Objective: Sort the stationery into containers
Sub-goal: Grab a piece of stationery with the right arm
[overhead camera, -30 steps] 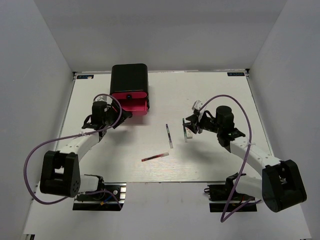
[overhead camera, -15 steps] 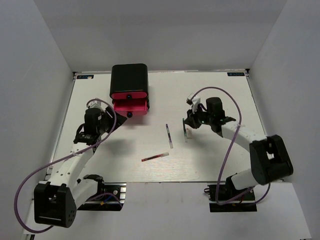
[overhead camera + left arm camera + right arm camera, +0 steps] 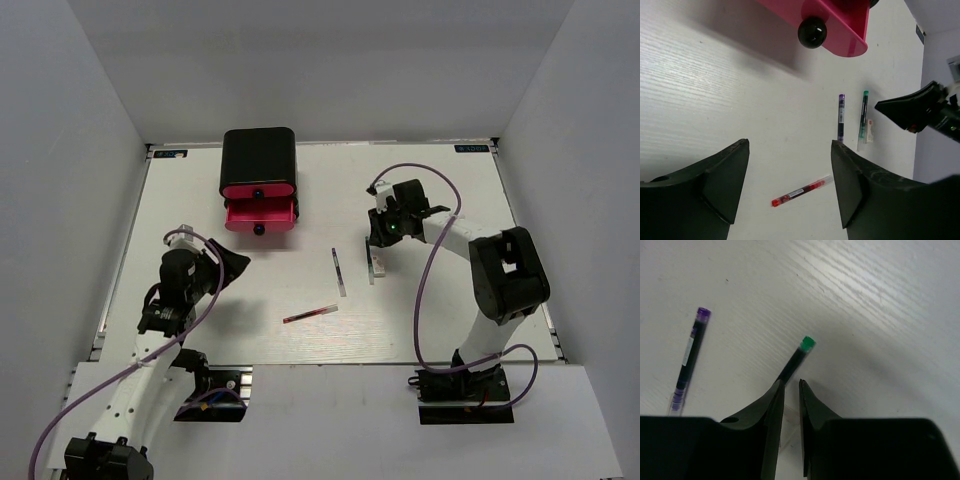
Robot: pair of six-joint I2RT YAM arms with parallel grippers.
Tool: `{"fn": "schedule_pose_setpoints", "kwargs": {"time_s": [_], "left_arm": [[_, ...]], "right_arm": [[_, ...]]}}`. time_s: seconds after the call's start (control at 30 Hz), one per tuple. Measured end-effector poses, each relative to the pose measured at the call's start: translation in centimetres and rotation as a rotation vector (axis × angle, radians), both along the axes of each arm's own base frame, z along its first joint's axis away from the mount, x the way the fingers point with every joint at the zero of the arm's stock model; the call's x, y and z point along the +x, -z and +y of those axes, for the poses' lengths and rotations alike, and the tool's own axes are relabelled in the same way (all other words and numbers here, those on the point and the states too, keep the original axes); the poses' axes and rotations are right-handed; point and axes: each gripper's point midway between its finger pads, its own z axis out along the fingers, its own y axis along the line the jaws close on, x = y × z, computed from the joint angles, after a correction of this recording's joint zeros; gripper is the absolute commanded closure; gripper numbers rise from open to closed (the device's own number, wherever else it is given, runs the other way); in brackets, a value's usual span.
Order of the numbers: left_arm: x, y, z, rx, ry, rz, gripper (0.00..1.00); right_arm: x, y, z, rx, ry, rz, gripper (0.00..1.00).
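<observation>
The black box (image 3: 258, 158) stands at the far left; its lowest pink-red drawer (image 3: 260, 213) is pulled out, also in the left wrist view (image 3: 840, 25) with its black knob (image 3: 812, 32). A thin red pen (image 3: 310, 314) (image 3: 801, 191), a purple-capped dark pen (image 3: 338, 272) (image 3: 841, 116) (image 3: 688, 357), a green-capped dark pen (image 3: 371, 268) (image 3: 863, 120) (image 3: 797, 356) and a small white block (image 3: 869, 131) lie on the table. My left gripper (image 3: 232, 265) (image 3: 790, 144) is open and empty, near of the drawer. My right gripper (image 3: 378, 240) (image 3: 791, 385) is slightly open, empty, just over the green-capped pen.
White walls enclose the white table (image 3: 440, 300) on three sides. The purple cables of both arms loop above the table. The markers lie on the table.
My left gripper has drawn back from the open drawer toward the near side. My right arm has turned its wrist and come down, its gripper staying over the green-capped pen.
</observation>
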Motion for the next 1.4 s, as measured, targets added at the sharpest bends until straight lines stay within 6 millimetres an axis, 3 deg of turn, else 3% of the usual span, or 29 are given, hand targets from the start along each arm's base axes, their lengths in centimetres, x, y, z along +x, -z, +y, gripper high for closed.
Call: {"fn": "schedule_pose_setpoints", "kwargs": {"time_s": [0.37, 0.63, 0.8, 1.4], "left_arm": [[-0.5, 0.7, 0.0, -0.009, -0.008, 0.032, 0.22], [-0.6, 0.9, 0.0, -0.008, -0.008, 0.04, 0.22], [-0.9, 1.3, 0.1, -0.001, -0.006, 0.059, 0.21], [-1.2, 1.3, 0.1, 0.001, -0.006, 0.068, 0.21]], "right_arm": [[-1.5, 2.4, -0.6, -0.081, 0.033, 0.09, 0.66], [-1.1, 2.1, 0.5, -0.075, 0.023, 0.086, 0.65], [-1.6, 2.8, 1.1, -0.083, 0.011, 0.105, 0.65], [-2.7, 2.0, 4.0, -0.032, -0.045, 0.124, 0.6]]}}
